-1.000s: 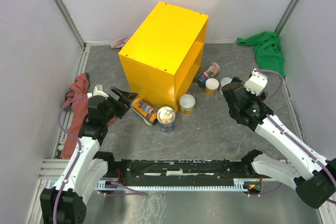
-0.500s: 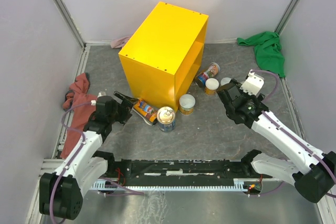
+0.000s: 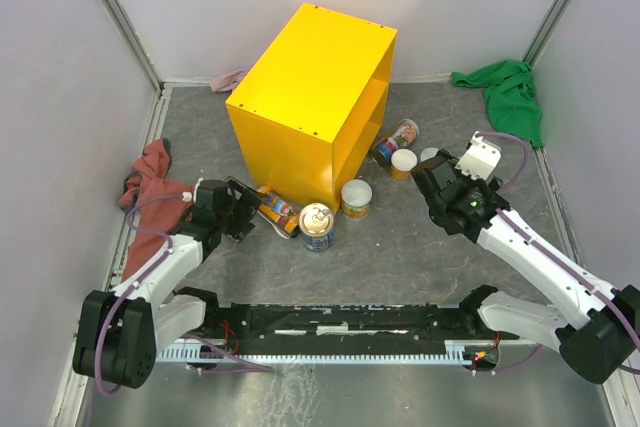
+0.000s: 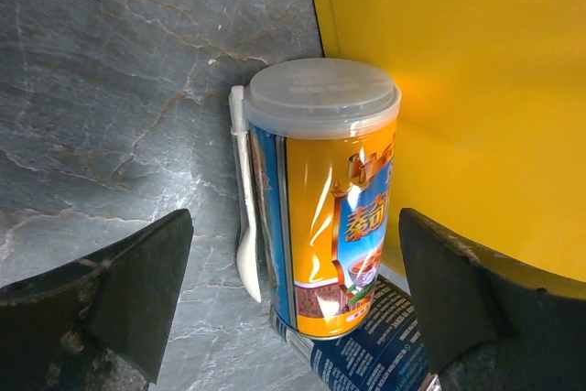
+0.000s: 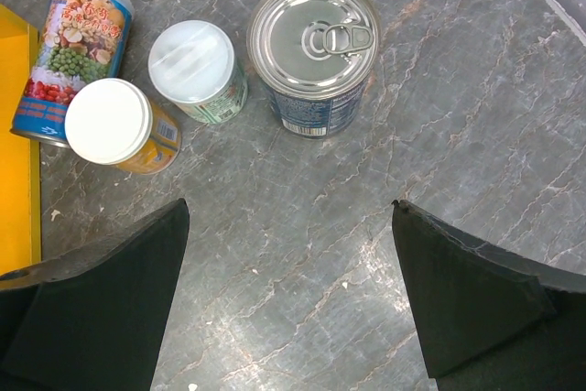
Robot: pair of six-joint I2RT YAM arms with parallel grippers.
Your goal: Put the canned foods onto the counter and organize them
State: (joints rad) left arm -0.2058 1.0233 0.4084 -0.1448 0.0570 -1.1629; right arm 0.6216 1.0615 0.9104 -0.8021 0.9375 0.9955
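Because every visible can sits on the tabletop (image 3: 400, 257) and none on the counter (image 3: 310, 87), placement has not begun. The left claw (image 4: 293, 244), released wide, straddles the orange can (image 4: 330, 199) lying beside the counter wall, positioned for closing. The right claw (image 5: 288, 217), likewise released, hovers near the blue can (image 5: 314, 43).

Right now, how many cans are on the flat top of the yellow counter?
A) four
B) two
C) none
C: in the top view the counter's flat top carries no can. The cans in sight, such as the silver-topped can and the white-lidded can, sit on the table beside it.
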